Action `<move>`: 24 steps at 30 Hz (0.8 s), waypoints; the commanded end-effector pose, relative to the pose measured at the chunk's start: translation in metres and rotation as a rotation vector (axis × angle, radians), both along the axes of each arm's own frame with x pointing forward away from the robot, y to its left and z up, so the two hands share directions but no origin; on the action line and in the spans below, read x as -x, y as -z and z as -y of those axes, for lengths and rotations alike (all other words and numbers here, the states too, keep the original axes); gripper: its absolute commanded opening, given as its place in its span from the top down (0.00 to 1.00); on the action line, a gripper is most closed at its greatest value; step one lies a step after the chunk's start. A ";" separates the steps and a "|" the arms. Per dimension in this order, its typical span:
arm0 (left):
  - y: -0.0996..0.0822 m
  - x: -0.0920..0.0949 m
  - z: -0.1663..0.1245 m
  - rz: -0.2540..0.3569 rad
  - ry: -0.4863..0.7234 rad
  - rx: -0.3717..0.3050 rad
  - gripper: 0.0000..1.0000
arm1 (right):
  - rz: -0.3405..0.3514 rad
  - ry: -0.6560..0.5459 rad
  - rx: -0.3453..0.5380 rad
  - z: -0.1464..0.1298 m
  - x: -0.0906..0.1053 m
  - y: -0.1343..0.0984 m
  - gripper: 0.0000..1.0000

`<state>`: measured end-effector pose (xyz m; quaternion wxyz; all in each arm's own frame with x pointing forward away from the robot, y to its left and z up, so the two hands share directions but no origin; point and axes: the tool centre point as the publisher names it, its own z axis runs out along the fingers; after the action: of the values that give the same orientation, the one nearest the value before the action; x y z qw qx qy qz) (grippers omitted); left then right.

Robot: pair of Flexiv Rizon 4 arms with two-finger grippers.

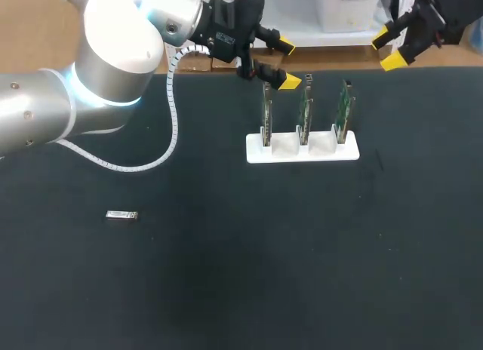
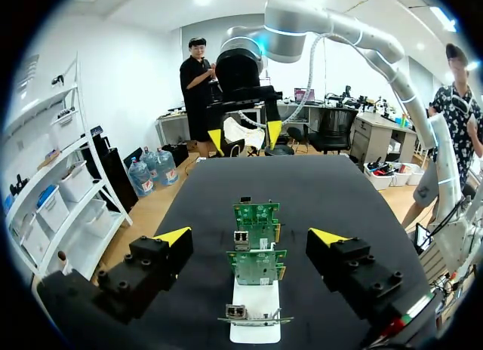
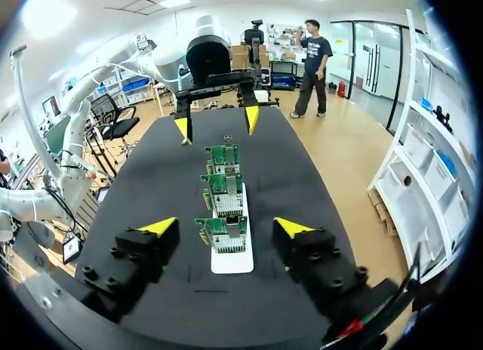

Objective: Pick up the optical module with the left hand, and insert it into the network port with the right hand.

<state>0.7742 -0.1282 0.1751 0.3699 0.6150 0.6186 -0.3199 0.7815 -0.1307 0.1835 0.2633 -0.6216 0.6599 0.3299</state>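
The black table (image 1: pixel 302 274) fills the frame. The left arm (image 1: pixel 113 56) enters from upper left. A white rack (image 1: pixel 302 151), upper centre-right, holds three upright green boards (image 1: pixel 303 108). The left gripper (image 1: pixel 287 62), jaws wide and empty, hangs near the board tops. The right gripper (image 1: pixel 387 50), likewise wide, sits upper right. The optical module (image 1: pixel 121 215) lies flat at mid-left, well apart.

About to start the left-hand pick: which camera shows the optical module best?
The head view. There the optical module lies in plain sight on the black table, far from the open left gripper. Neither wrist view shows it: both look along the white stand with its circuit boards, from opposite ends.
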 end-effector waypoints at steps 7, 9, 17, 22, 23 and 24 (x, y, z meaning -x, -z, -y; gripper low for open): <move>-0.001 -0.001 0.001 -0.004 -0.001 -0.008 0.00 | 0.003 0.004 0.001 0.000 0.002 0.000 0.00; -0.001 -0.001 0.001 -0.004 -0.001 -0.008 0.00 | 0.003 0.004 0.001 0.000 0.002 0.000 0.00; -0.020 -0.004 -0.007 0.024 -0.024 -0.072 0.00 | 0.003 0.004 0.001 0.000 0.002 0.000 0.00; -0.035 0.000 -0.017 0.043 -0.051 -0.113 0.00 | 0.003 0.004 0.001 0.000 0.002 0.000 0.00; -0.038 0.002 -0.018 0.049 -0.057 -0.122 0.00 | 0.003 0.004 0.001 0.000 0.002 0.000 0.00; -0.041 0.004 -0.020 0.052 -0.063 -0.138 0.00 | 0.003 0.004 0.001 0.000 0.002 0.000 0.00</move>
<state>0.7813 -0.1140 0.2059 0.3638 0.6245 0.6375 -0.2669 0.7815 -0.1306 0.1835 0.2632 -0.6217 0.6599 0.3298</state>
